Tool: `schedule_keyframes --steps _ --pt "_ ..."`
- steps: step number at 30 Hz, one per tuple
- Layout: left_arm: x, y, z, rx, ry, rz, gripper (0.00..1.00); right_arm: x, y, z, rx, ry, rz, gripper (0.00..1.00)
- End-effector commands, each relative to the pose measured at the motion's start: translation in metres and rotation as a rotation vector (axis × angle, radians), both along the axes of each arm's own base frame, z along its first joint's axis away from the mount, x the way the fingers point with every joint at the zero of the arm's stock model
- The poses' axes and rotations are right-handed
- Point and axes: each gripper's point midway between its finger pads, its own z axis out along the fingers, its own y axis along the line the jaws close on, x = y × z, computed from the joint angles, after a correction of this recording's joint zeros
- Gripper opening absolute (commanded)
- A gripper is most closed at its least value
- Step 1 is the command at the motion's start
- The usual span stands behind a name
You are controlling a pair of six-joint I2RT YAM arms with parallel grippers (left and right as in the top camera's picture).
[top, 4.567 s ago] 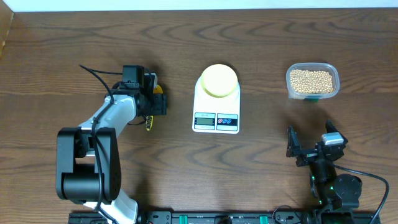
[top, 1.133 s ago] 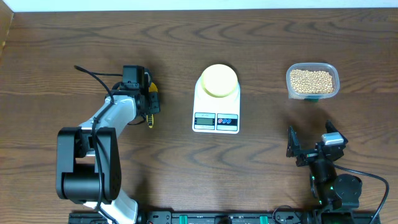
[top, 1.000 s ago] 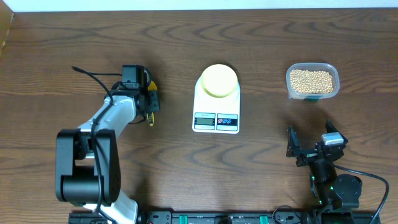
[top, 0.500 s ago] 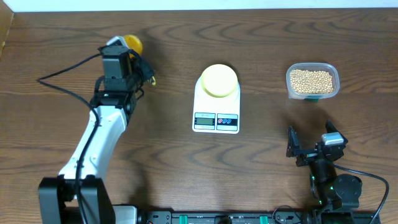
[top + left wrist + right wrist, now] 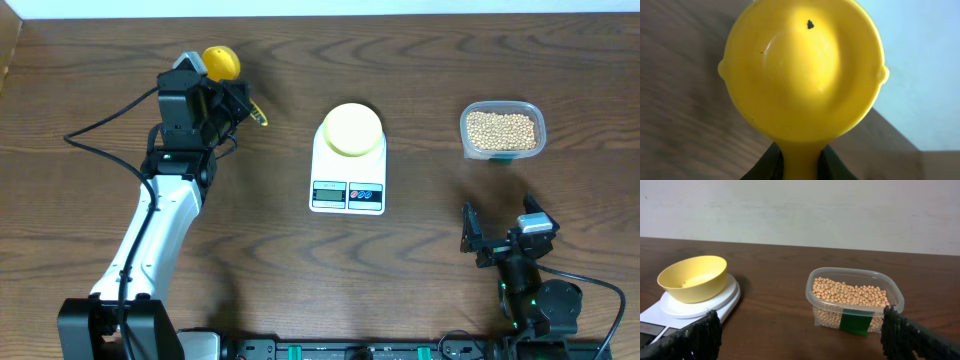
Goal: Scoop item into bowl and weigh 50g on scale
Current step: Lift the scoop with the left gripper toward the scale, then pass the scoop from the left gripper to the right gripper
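While left end effector (image 5: 230, 95) clamps scoop (image 5: 221, 62), cup points diagonally far-left.

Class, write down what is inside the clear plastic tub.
Tan beans lie in the tub. Its floor is covered by them, and a green label on the front wall hides some.

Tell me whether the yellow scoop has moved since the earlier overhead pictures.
Yes. The yellow scoop, gripped by the left end effector, went toward the far edge of the table: earlier beside the scale, now its cup lies beyond the bowl.
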Motion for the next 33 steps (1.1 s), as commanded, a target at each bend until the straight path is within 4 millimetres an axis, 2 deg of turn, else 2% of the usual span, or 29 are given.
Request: schedule_keyframes --steps 1,6,10,11,14,19,24,28,33 --pt "0.0 -0.02 0.029 -0.094 -0.061 -0.101 0.19 0.0 -0.002 0.001 0.009 -0.003 -0.007 0.99" --pt "-0.005 -0.042 0.045 -0.205 -0.089 -0.208 0.19 -0.001 0.008 0.007 0.04 -0.025 0.047 0.99" --pt "-0.007 -0.046 0.047 -0.306 -0.049 -0.184 0.19 -0.003 0.013 0.017 0.155 -0.034 0.075 0.99" --pt "-0.007 -0.046 0.047 -0.328 -0.038 -0.174 0.15 -0.004 0.013 0.023 0.183 -0.04 0.075 0.99" --pt "-0.007 -0.046 0.047 -0.404 0.001 -0.136 0.12 -0.007 0.014 0.049 0.226 -0.076 0.084 0.99" --pt "-0.01 -0.056 0.048 -0.547 0.08 -0.103 0.11 -0.009 0.016 0.107 0.224 -0.087 0.099 0.99" --pt "-0.015 -0.073 0.049 -0.682 0.164 -0.073 0.08 0.018 0.026 0.143 0.23 0.052 0.141 0.99" --pt "-0.019 -0.085 0.051 -0.798 0.237 -0.041 0.08 0.05 0.043 0.159 0.25 0.203 0.227 0.99" --pt "-0.029 -0.105 0.058 -0.894 0.312 -0.094 0.08 0.087 0.079 0.173 0.299 0.326 0.452 0.99"
